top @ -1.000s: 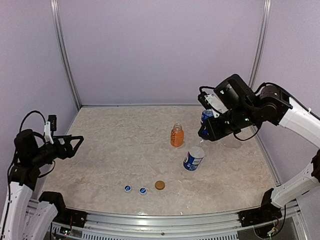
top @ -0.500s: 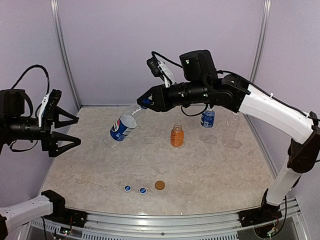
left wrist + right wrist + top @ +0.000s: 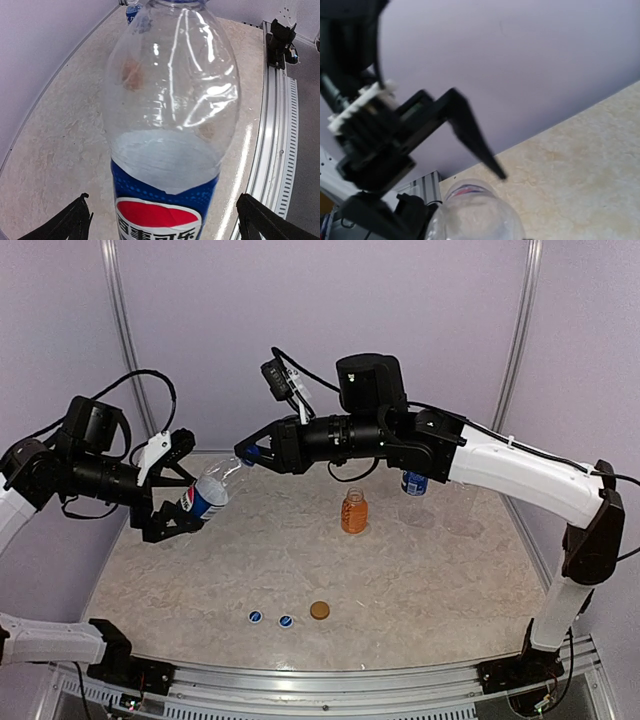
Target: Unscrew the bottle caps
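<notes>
A clear bottle with a blue label (image 3: 207,492) hangs tilted in the air over the table's left side. My right gripper (image 3: 252,453) is shut on its neck, where a blue cap shows. My left gripper (image 3: 188,492) is open, its fingers standing on either side of the bottle's lower end. In the left wrist view the bottle (image 3: 167,125) fills the frame between two black fingertips (image 3: 75,225), with gaps on both sides. In the right wrist view, the bottle's shoulder (image 3: 475,215) and the left gripper with both its fingers show. Two blue caps (image 3: 255,617) (image 3: 286,621) and a golden-brown cap (image 3: 319,610) lie on the table.
An orange juice bottle (image 3: 354,510) stands open at the table's middle. A second blue-labelled bottle (image 3: 415,483) and a clear bottle (image 3: 465,508) stand behind the right arm. The metal rail (image 3: 272,125) runs along the table's near edge.
My right arm swung the bottle from the table's right side across to the left. My left arm rose and came in, and its open jaws now straddle the bottle's base.
</notes>
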